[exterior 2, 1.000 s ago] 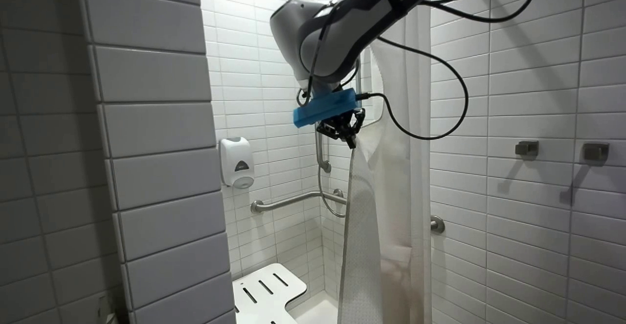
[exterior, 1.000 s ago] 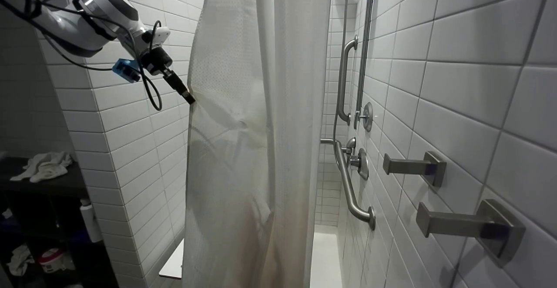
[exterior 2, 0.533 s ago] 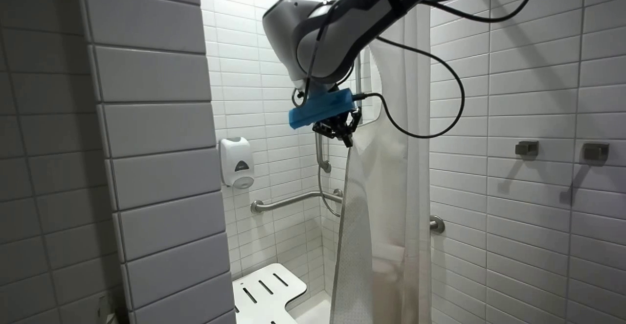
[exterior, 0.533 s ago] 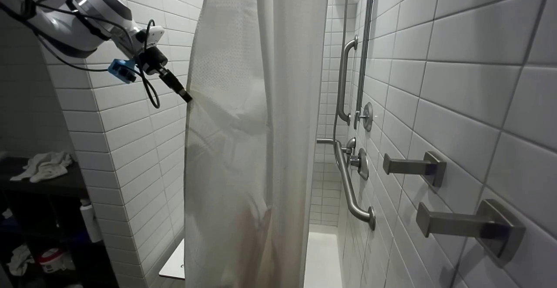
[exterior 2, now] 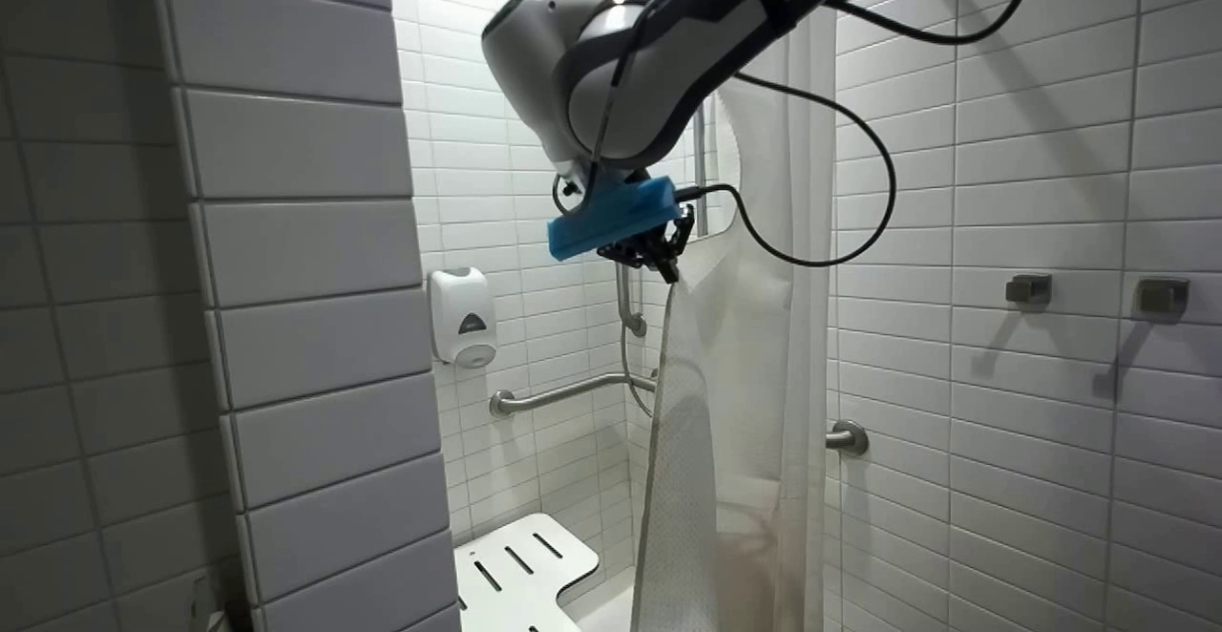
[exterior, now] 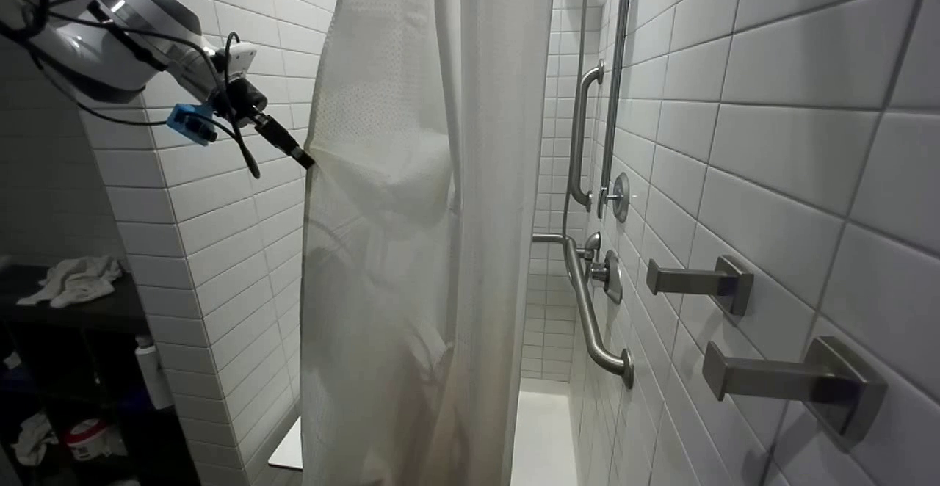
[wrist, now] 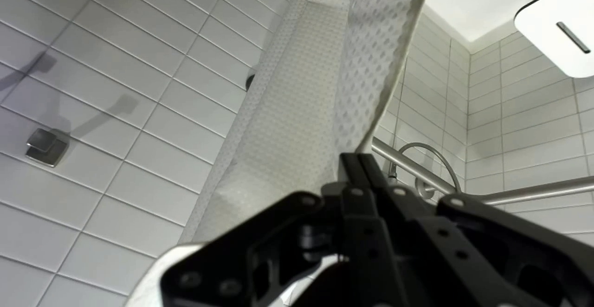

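Note:
A pale, translucent shower curtain (exterior: 389, 214) hangs in long folds in both exterior views. My gripper (exterior: 311, 164) is shut on its free side edge, and the cloth creases outward from that pinch. In an exterior view the gripper (exterior 2: 672, 277) slants downward, with the curtain (exterior 2: 730, 374) falling below and to the right of the tips. The wrist view has the fingers of the gripper (wrist: 358, 156) pressed together, the curtain's hem (wrist: 403, 49) running straight into the line between them. How much cloth lies inside the grip is hidden.
A tiled pillar (exterior 2: 315, 260) stands left of the arm. Beyond are a soap dispenser (exterior 2: 463, 317), a slotted white seat (exterior 2: 530, 565) and a grab bar (exterior 2: 563, 390). Square hooks (exterior: 690, 278) jut from the tiled wall. A dark shelf (exterior: 73, 317) bears a white cloth. Loose cables trail from the arm.
Arm and gripper have shifted left and very slightly up in both exterior views, drawing the curtain's edge along with them. The grip has stayed shut.

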Available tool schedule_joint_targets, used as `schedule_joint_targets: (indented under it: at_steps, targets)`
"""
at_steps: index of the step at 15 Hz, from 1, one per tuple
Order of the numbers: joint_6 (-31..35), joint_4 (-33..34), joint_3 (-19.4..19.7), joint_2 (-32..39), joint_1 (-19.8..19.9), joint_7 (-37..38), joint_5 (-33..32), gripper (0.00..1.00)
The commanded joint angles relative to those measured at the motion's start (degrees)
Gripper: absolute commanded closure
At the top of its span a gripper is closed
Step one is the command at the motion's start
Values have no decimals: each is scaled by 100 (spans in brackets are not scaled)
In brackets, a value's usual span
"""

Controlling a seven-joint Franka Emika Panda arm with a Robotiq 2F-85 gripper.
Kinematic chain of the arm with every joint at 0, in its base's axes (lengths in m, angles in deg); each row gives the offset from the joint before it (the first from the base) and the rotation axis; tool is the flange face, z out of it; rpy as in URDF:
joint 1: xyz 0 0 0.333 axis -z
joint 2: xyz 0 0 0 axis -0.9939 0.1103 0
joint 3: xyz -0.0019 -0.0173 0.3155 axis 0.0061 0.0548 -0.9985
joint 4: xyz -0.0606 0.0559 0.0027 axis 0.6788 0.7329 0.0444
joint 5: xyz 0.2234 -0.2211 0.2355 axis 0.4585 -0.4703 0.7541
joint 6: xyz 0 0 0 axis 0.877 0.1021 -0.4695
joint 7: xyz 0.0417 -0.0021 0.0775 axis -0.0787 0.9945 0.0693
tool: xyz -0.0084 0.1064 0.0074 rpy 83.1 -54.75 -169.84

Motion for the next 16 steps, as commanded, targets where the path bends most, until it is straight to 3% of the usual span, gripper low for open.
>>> schedule_joint_targets:
  at_steps: [1,16]
  targets:
    - [-172,-49,-86,-78,-99,230,-290,99]
    - [-178,-929,-344,-915,-182,573,-388,99]
